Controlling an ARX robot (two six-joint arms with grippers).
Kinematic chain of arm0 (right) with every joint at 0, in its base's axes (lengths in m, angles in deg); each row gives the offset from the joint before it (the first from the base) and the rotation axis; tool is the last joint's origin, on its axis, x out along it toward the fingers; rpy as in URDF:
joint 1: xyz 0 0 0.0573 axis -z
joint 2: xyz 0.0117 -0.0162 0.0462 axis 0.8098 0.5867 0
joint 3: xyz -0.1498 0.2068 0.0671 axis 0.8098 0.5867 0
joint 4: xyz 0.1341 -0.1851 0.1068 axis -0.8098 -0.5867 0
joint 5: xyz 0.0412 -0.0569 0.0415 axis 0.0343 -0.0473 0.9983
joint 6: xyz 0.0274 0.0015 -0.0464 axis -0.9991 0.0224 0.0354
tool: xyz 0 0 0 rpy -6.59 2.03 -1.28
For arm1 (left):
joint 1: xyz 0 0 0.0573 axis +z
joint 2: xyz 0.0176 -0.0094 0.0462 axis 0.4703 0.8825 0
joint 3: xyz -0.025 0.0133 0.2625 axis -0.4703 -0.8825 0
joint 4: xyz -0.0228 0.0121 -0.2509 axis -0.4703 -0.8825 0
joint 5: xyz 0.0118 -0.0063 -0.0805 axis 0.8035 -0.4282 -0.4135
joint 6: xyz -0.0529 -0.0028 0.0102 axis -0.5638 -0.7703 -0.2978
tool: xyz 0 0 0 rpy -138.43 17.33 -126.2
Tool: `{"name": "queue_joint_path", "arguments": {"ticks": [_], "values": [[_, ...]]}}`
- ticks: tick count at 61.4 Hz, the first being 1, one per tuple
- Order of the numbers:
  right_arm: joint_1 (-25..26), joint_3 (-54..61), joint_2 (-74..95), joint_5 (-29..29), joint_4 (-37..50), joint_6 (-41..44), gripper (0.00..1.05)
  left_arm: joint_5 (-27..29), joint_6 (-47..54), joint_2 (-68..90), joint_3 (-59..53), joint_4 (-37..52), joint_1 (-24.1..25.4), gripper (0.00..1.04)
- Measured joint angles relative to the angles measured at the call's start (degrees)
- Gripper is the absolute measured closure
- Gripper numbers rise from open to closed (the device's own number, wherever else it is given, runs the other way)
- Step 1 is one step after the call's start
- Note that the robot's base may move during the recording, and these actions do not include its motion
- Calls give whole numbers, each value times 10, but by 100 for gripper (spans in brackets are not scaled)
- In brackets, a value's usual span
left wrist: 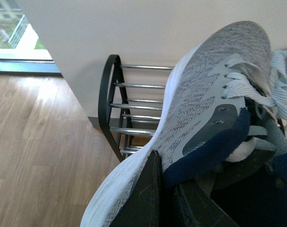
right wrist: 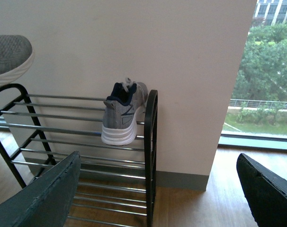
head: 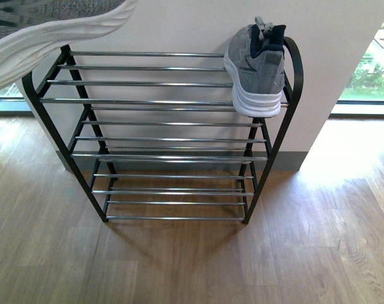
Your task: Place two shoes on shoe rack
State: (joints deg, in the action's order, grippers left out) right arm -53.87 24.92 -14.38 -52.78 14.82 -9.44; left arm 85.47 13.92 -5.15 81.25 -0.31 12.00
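Shoes: a pair of grey knit sneakers with thick white soles and dark navy lining; one is on the shoe rack, the other is held up in the air.
First shoe: it stands on the top tier of the shoe rack, at the rack's right end. It is just beside the black end arch. Its heel faces the robot and its toe points at the wall behind the rack.
Second shoe: it is off the bars, above the rack's left end. The front view shows its ribbed white sole and part of its grey upper, over the rack's upper left corner. The right wrist view shows its grey toe above the left arch.
Left tool: it is clamped on the second shoe at the collar. One dark finger lies against the outer side by the sole and the other is at the navy lining.
Right tool: its fingers are spread wide with nothing between them. It is in front of the rack's right end and clear of the first shoe.
Shoe rack: a black frame with tiers of thin chrome bars; the lower tiers are bare.
Wall: white, directly behind the rack.
Floor: pale wood, under and in front of the rack.
Window: beyond the wall's edge, to the right of the rack, with green trees outside.
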Motion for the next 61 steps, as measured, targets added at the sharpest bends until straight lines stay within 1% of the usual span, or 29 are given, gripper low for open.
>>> {"name": "queue_joint_path", "arguments": {"ticks": [3,9,13,17,24,37,44,61], "values": [[0,0,0,0,0,0,9,22,-20,45,29,10,0,103],[0,0,0,0,0,0,9,26,-57,117,78,12,-3,103],[0,0,0,0,0,0,9,18,-91,168,114,12,-10,103],[0,0,0,0,0,0,9,5,-137,238,168,12,-27,103],[0,0,0,0,0,0,9,-11,-208,310,234,12,-51,103],[0,0,0,0,0,0,9,-16,-331,410,326,1,-83,103],[0,0,0,0,0,0,9,-18,-362,450,361,-7,-90,103],[0,0,0,0,0,0,9,-26,-398,517,438,-27,-91,103]]}}
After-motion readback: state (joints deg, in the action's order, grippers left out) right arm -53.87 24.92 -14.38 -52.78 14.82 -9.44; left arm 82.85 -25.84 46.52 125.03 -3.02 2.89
